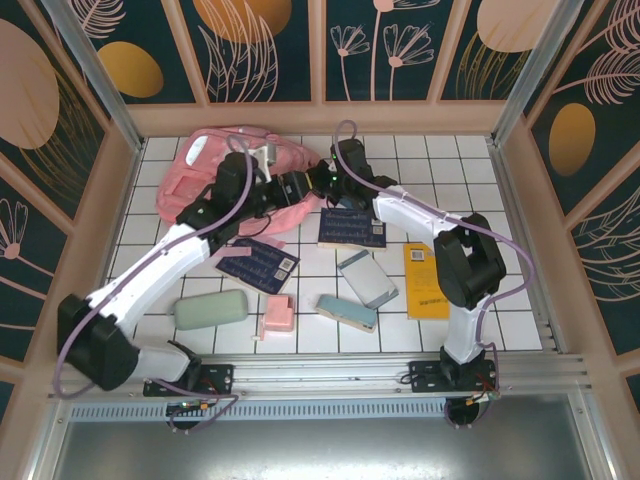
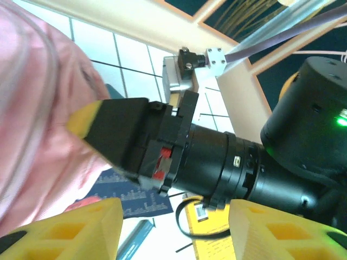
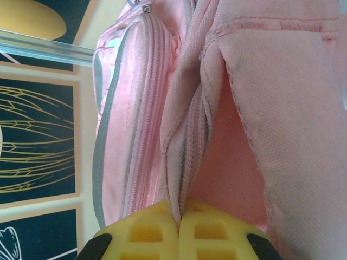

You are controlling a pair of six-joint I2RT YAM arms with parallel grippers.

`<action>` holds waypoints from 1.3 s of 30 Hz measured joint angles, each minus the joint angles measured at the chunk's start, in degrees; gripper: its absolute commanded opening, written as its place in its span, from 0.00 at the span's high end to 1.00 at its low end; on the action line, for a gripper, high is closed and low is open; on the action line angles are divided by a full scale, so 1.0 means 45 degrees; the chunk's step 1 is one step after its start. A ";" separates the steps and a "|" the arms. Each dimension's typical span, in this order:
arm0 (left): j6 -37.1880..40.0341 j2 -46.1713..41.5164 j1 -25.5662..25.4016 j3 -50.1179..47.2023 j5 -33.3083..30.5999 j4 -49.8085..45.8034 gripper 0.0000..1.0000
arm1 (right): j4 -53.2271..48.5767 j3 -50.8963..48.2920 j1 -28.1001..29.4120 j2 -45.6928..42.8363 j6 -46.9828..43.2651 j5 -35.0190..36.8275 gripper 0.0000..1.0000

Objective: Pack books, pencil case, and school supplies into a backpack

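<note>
Your left gripper (image 2: 173,230) holds nothing, fingers apart, hard by the right arm (image 2: 303,135), so a careless swing could knock them together. Your right gripper (image 3: 179,230) is pinched on a thin zip seam of the backpack (image 1: 215,170), at the far left of the table (image 1: 520,200), and a hard pull could slip it free. That white tiled table, boxed in by patterned walls (image 1: 260,50), gives little room, with pencil case (image 1: 211,309) and books (image 1: 352,227) lying unpacked.
</note>
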 measured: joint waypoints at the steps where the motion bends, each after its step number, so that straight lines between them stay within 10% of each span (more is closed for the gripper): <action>1: 0.0000 -0.0418 0.0000 -0.0204 -0.0248 -0.0267 0.35 | 0.0000 -0.0044 0.0000 -0.0015 -0.0039 -0.0029 1.00; 16: 0.2059 0.0826 0.0359 0.1064 -0.4085 -0.4308 0.30 | -0.0155 -0.0549 0.1146 -0.0763 -0.1724 -0.0126 1.00; 24: 0.3366 0.1452 0.2628 0.1423 -0.2079 -0.3910 0.34 | -0.0073 -0.0908 0.1345 -0.1064 -0.2195 -0.0287 1.00; 39: 0.5965 0.1098 0.2370 0.0432 -0.1467 -0.4187 0.24 | 0.0384 -0.1277 0.1345 -0.1088 -0.2229 -0.0840 1.00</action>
